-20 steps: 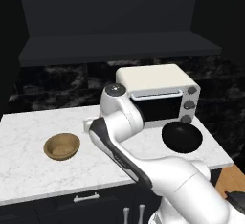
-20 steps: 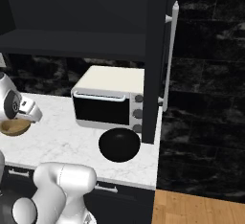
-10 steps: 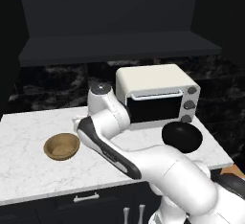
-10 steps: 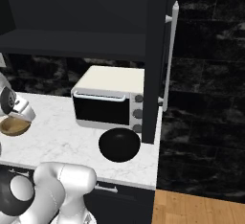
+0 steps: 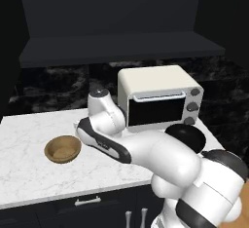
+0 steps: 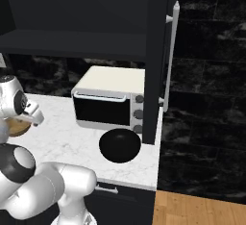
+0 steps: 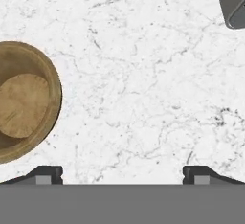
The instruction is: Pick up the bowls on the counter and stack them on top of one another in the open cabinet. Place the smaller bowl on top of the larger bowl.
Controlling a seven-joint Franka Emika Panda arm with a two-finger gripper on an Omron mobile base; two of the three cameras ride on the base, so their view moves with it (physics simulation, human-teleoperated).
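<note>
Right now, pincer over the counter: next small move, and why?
Probably slide the pincer sideways toward the wooden bowl. It sits at the hand view's left edge, off-centre from the wide-apart fingertips, which have only bare counter between them. Centre first, then descend.

black marble backsplash (image 5: 44,88), cream toaster oven (image 5: 158,95), wooden floor (image 6: 202,209)

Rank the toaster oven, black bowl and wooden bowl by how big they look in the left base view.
1. Toaster oven, clearly largest.
2. Black bowl: it looks wider, though the arm hides part of it.
3. Wooden bowl, smallest.
</note>
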